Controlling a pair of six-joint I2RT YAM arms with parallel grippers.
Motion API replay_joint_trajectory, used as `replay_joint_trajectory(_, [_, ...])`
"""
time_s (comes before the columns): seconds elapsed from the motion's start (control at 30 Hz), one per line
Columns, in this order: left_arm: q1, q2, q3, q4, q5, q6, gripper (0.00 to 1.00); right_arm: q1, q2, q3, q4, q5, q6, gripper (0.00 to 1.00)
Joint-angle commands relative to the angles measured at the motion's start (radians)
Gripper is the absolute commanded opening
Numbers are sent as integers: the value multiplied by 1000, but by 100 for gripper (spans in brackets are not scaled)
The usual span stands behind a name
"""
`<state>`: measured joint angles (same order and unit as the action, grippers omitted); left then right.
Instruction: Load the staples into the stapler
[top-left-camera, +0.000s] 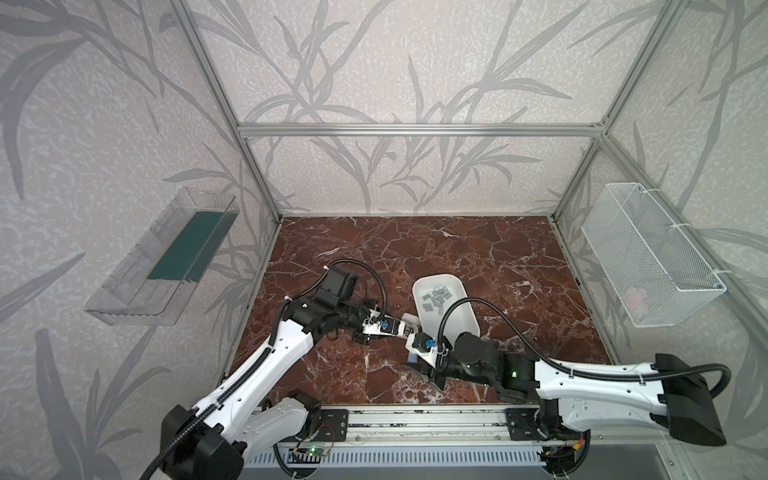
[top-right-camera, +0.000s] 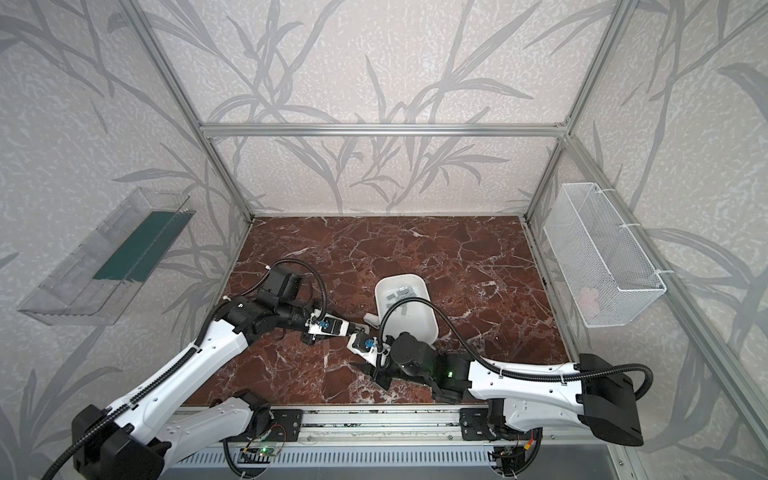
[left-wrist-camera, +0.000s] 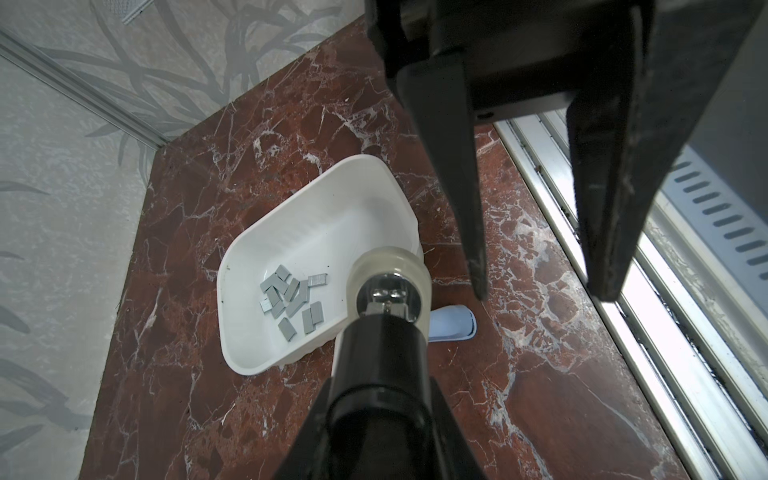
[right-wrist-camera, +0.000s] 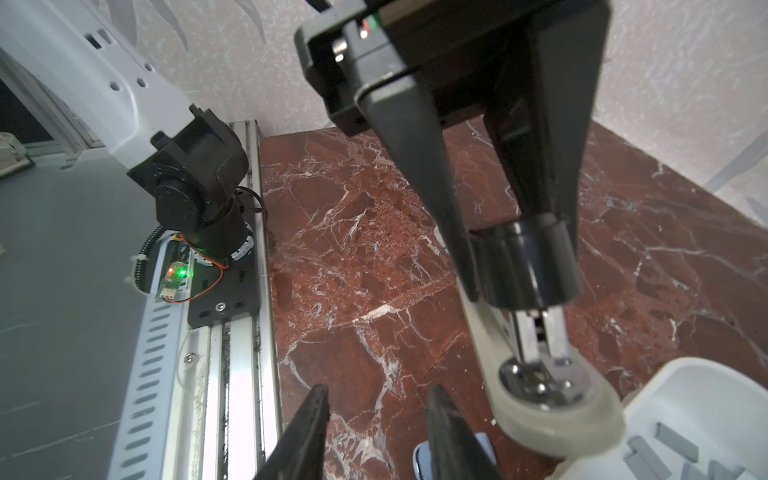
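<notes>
The left gripper (right-wrist-camera: 519, 262) is clamped on the stapler (right-wrist-camera: 536, 390) just beside the white tray (left-wrist-camera: 332, 208) where the staples (left-wrist-camera: 291, 297) lie loose, while the right gripper (left-wrist-camera: 540, 291) hangs nearby, fingers apart and empty.

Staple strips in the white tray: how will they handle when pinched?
Probably light and hard to pinch: the staples are thin flat strips lying low in the white tray. Likely to drag neighbours, since they overlap in a loose heap. Smooth grey faces may slip.
</notes>
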<state>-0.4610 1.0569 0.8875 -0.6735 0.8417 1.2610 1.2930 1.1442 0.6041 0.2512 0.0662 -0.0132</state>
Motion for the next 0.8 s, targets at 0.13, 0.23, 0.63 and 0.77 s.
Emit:
replay_joint_trajectory(0.13, [-1,1,3,5,75,3,0,21,-68,-26,53,155,-30,37])
replay_joint_trajectory(0.23, [-11,-3,4,-1,90,13,0,21,-146,-83,80,164,-38,43])
replay_joint_trajectory(0.63, [-103,18,-8,-9,79,58,0,22,-193,-92,45,144,-45,44])
replay_joint_trajectory(0.77, [-106,10,-3,-17,83,58,0,21,-163,-76,29,148,-49,44])
